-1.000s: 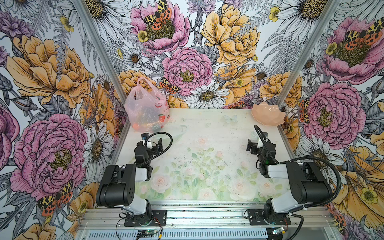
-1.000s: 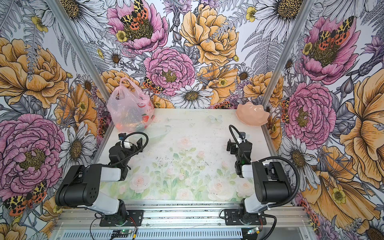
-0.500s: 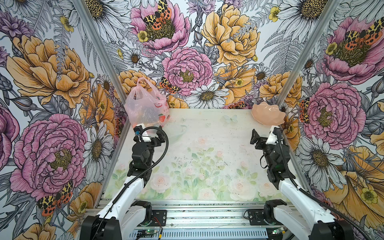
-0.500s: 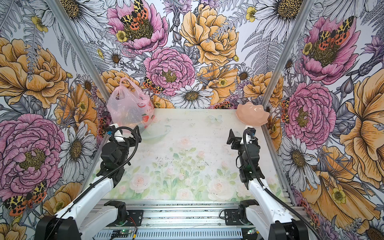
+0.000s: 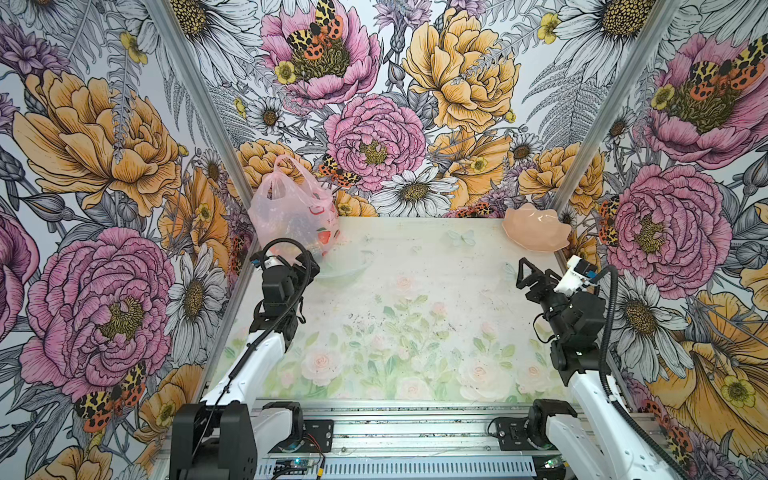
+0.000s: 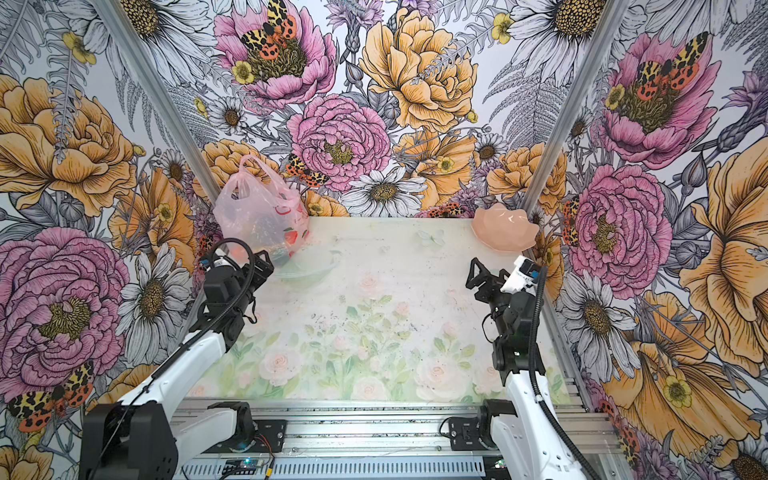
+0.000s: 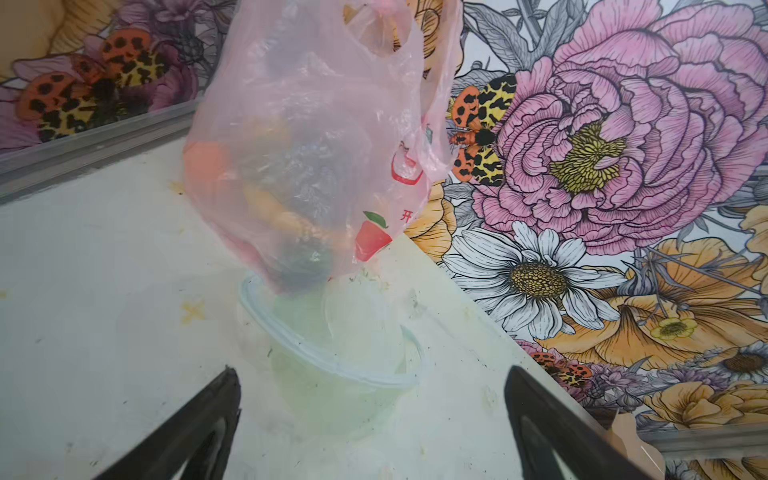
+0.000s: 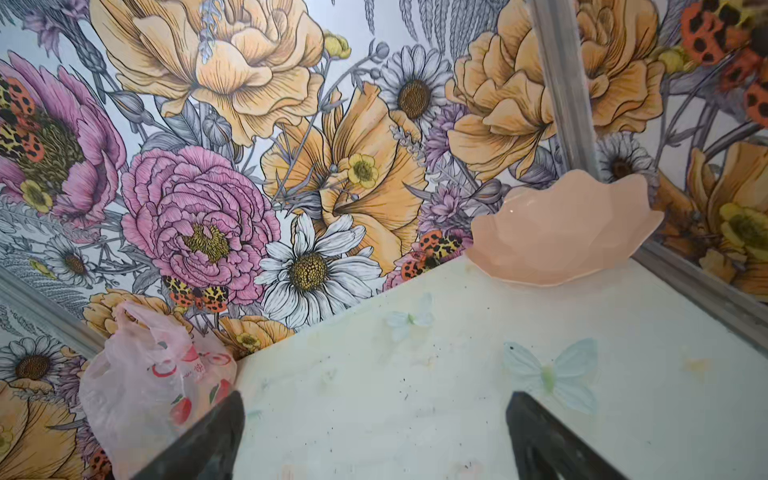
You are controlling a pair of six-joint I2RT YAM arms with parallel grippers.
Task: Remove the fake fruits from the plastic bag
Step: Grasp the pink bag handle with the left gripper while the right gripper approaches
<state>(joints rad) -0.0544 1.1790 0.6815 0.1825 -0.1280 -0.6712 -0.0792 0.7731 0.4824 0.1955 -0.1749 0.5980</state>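
The plastic bag [image 5: 293, 212] [image 6: 259, 216], thin, pink and red-printed, stands upright in the back left corner with its handles up. Through its skin in the left wrist view the fake fruits show as dim shapes: an orange one [image 7: 205, 160] and a dark one [image 7: 303, 262]. My left gripper [image 5: 309, 266] [image 7: 370, 374] is open just in front of the bag [image 7: 307, 158], touching nothing. My right gripper [image 5: 530, 274] [image 8: 374, 399] hangs open and empty at the right side, far from the bag [image 8: 153, 386].
A pale green bowl [image 5: 345, 266] [image 7: 332, 353] is only printed on the table cover at the bag's foot, between the bag and my left gripper. A peach-pink scalloped bowl [image 5: 536, 232] [image 8: 561, 237] stands in the back right corner. Patterned walls close in the table [image 5: 415, 299] on three sides.
Both arms have unfolded from a tucked pose and reached toward the back: the left toward the bag, the right along the right wall. Both grippers stayed open.
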